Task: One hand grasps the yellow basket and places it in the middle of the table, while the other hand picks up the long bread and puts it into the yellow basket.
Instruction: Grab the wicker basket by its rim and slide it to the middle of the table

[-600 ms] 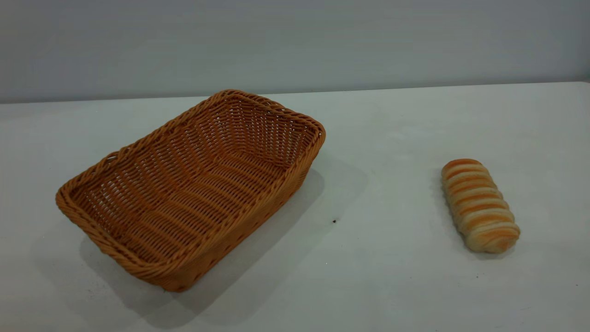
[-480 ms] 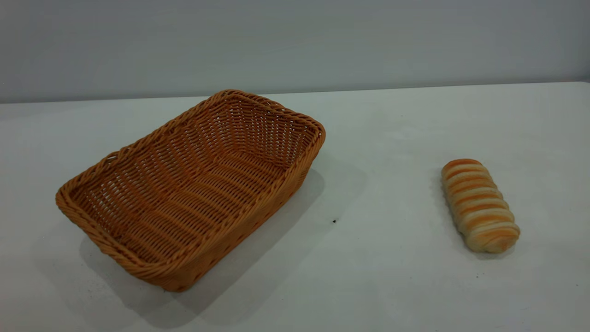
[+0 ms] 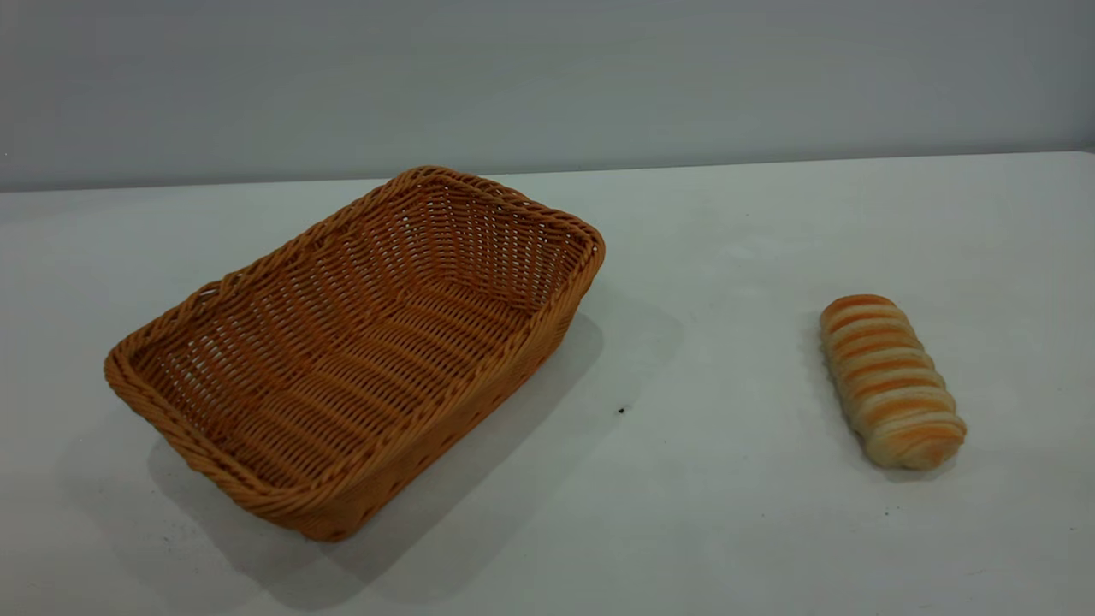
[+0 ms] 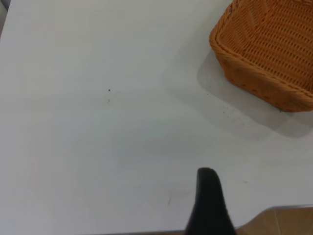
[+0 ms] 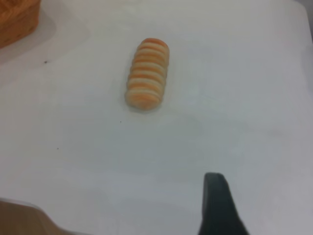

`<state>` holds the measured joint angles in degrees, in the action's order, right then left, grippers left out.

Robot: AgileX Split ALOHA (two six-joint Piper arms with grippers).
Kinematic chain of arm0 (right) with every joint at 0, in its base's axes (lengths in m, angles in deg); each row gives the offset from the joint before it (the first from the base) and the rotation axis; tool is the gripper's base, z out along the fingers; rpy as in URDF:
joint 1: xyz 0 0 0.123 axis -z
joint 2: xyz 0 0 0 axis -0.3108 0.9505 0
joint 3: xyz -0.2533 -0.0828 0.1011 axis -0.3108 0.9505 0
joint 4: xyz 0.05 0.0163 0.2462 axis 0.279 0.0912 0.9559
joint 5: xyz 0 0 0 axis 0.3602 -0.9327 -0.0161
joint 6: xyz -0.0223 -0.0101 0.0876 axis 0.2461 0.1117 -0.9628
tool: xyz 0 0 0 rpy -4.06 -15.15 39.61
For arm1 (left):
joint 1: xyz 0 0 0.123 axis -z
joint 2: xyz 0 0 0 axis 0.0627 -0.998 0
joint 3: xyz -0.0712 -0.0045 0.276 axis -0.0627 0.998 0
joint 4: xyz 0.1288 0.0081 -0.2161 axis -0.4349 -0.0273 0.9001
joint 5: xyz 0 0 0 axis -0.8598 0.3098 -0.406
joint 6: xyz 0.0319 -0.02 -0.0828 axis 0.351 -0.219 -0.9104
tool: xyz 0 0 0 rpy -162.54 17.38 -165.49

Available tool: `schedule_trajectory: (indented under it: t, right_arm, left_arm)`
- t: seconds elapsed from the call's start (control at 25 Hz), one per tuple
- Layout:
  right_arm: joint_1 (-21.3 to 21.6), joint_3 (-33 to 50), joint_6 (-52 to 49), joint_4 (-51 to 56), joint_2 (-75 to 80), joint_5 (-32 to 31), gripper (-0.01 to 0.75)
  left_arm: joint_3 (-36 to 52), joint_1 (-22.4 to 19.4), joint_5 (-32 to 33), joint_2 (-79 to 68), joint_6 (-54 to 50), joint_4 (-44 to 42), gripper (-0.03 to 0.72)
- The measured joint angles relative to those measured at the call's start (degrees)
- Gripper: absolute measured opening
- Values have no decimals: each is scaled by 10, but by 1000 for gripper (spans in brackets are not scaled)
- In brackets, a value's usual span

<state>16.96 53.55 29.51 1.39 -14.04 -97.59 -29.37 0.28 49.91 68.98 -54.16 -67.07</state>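
Nothing of the task is done yet, as far as the views show. The orange-tan woven wicker basket [image 3: 355, 351], shallow and rectangular with a braided rim, sits left of centre in the exterior frame on the plain white surface [image 3: 727, 513], turned at an angle so that one corner points toward the lower part of the frame. It is empty. The small oblong bread roll with cream and golden-orange stripes [image 3: 891, 381] lies at the right of that frame, well apart from the basket, flat on the surface.

Neither arm appears in the exterior view. In the left wrist view a single black pointed fingertip of the left claw [image 4: 209, 203] shows at the lower edge, above bare surface, with a corner of the basket [image 4: 266, 49] at the upper right of that frame — near, but not touched. In the right wrist view one dark fingertip of the right claw [image 5: 219, 205] shows at the lower edge, and the bread roll [image 5: 146, 73] lies at upper centre, apart from it. With only one finger of each visible, I cannot tell how far open either claw is; neither has hold of anything.

By my judgement everything is left to do — grasping the basket, setting it mid-surface, then lifting the bread into it.
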Motion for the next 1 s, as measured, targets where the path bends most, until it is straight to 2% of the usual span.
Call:
schedule_trajectory:
  t: [0.84, 1.0]
  right_arm:
    - [0, 0, -2, 0, -1, 0, 484]
    - [0, -16, -20, 2, 7, 4, 484]
  left_arm:
    - [-1, 0, -1, 0, 0, 0, 592]
    - [-37, 0, -2, -46, -23, 0, 572]
